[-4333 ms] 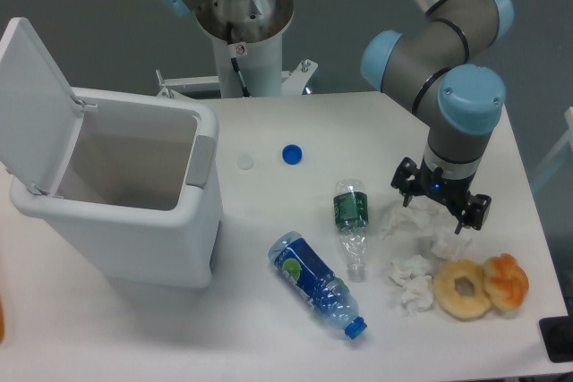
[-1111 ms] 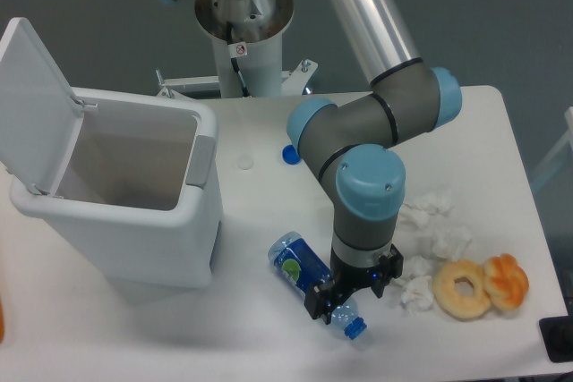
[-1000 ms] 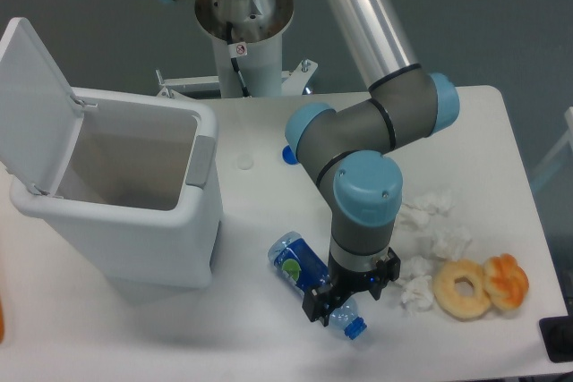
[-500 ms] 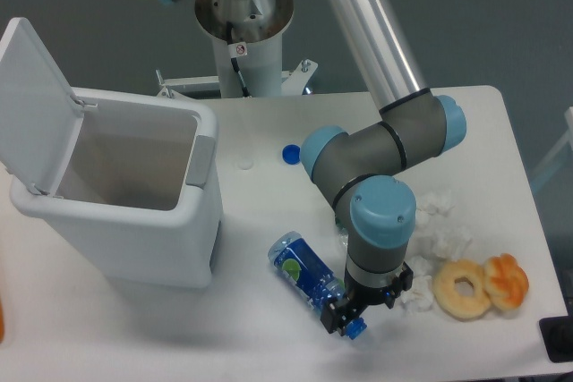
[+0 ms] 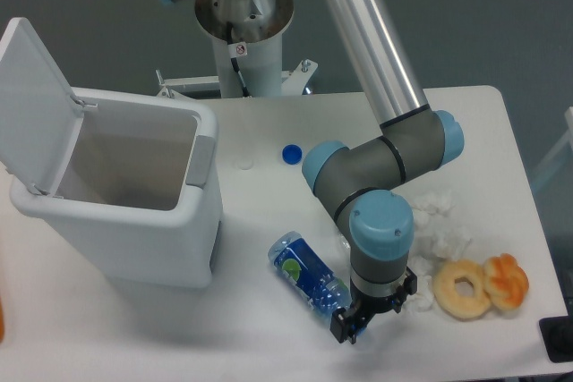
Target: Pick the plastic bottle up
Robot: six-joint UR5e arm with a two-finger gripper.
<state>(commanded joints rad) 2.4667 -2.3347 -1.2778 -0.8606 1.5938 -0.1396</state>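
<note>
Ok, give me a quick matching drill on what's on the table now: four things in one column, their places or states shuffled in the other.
Things:
1. clear plastic bottle with blue label
2. white lidded bin
3. loose blue cap
4. ring-shaped doughnut

Places or states:
A. open, at the table's left
B. lying on its side, cap end under the gripper
C. right of the gripper, beside crumpled tissues
D. alone behind the arm's elbow

Pairs: 1-B, 2-A, 3-D, 4-C

Two plastic bottles, one open bin, one loose blue cap, two doughnuts, several crumpled tissues.
</note>
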